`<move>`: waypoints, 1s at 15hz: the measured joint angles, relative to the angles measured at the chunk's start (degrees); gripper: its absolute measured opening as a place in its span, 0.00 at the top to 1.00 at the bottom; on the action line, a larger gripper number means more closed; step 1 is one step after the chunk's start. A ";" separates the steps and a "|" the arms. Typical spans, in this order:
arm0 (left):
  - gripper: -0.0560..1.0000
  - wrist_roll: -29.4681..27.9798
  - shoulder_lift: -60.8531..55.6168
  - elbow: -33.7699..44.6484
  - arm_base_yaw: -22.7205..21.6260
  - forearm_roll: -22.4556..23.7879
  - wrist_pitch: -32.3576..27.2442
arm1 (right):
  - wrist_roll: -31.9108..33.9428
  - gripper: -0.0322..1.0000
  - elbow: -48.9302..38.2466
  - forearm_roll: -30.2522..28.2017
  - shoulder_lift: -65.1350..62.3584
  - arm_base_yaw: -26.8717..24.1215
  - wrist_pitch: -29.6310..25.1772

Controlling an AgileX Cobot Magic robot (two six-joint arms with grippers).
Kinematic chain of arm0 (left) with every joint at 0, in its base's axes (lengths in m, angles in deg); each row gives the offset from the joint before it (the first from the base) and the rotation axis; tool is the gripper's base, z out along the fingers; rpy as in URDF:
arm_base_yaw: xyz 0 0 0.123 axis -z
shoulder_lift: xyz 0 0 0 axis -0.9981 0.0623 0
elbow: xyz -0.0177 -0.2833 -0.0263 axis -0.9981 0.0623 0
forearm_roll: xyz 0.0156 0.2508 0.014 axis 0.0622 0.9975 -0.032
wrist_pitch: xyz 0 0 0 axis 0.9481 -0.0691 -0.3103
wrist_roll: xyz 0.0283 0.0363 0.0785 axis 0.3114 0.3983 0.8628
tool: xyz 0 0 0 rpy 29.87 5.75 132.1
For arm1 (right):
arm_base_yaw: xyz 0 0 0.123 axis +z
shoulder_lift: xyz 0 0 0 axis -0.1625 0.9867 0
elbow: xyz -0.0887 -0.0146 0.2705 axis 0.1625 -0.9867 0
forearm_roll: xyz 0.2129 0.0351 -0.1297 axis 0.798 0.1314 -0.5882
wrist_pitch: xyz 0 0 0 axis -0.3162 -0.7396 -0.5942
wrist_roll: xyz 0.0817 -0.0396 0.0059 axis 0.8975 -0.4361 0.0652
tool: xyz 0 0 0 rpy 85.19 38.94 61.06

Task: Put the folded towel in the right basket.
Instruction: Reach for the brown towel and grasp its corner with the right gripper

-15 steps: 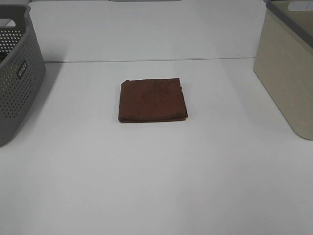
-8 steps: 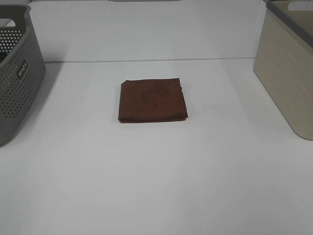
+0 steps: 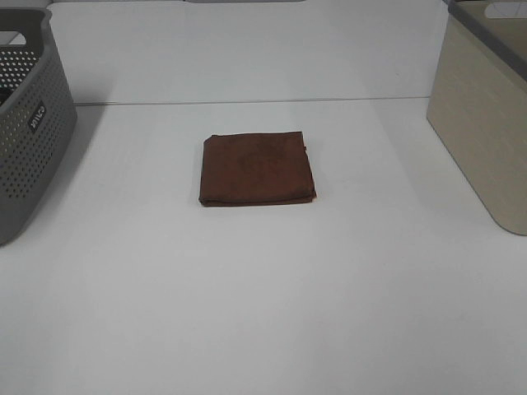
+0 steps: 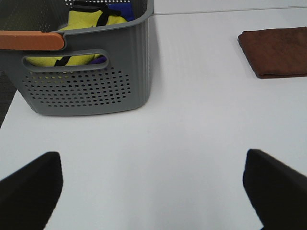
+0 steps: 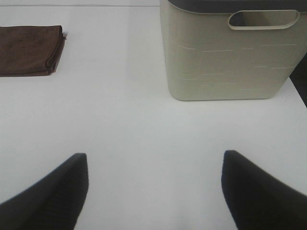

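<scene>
A brown folded towel point(image 3: 257, 169) lies flat in the middle of a white table point(image 3: 263, 329). It is well apart from the beige right basket point(image 3: 486, 123) and the grey left basket point(image 3: 29, 140). Neither arm shows from above. In the wrist views, the left gripper point(image 4: 152, 165) and right gripper point(image 5: 154, 163) each hang over bare table with jaws spread wide, holding nothing. Likely risks: pinching only the top layer, so the towel unfolds when lifted; carrying it too low, so it snags the right basket's rim; or choosing the left basket, which already holds yellow and blue items point(image 4: 91, 19)
</scene>
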 joint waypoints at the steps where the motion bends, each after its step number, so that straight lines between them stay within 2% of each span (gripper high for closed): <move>1: 0.03 0.00 0.00 0.00 0.00 0.00 0.00 | 0.00 0.26 0.00 0.00 0.00 0.00 0.00; 15: 0.03 0.00 0.00 0.00 0.00 0.00 0.00 | 0.00 0.26 0.00 0.00 0.00 0.00 0.00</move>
